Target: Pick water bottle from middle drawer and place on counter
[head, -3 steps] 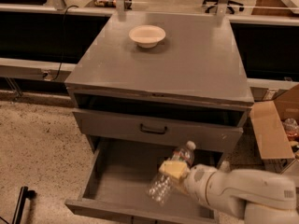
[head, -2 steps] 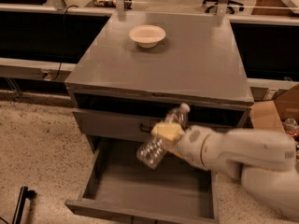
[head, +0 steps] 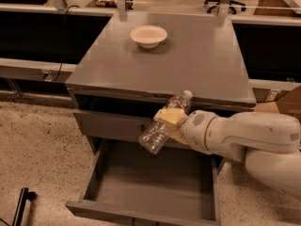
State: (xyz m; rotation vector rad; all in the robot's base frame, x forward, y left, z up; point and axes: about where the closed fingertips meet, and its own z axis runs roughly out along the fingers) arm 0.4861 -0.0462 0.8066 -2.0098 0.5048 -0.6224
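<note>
Grey counter (head: 197, 55): the flat top of the cabinet. It lies above and behind the gripper, and its front edge runs about level with the bottle's cap.
Water bottle (head: 154, 134): in the air in front of the cabinet face, over the open middle drawer (head: 155, 182) and clear of it. It is not on the counter yet.
Long axis: tilted, with the white cap up and to the right near the counter's front edge, and the base down and to the left.
Gripper (head: 173, 125): at the end of the white arm, which reaches in from the right and sits just below the counter's front edge. Its yellow pads (head: 170, 117) are clamped across the bottle's middle, so cap and base stick out on either side.
Middle drawer: pulled out beneath the bottle, with only its bare floor showing.
White bowl (head: 148, 36): on the counter toward the back, left of centre and well apart from the bottle.
Deciding relation: the counter surface lies up and away from the gripper, and most of the bottle hangs below that surface.
Judgement on the move: the bottle probably needs to rise above the edge before going forward, or its body may catch the edge.
Likely landing spot: the bare front or right part of the counter, away from the bowl.
</note>
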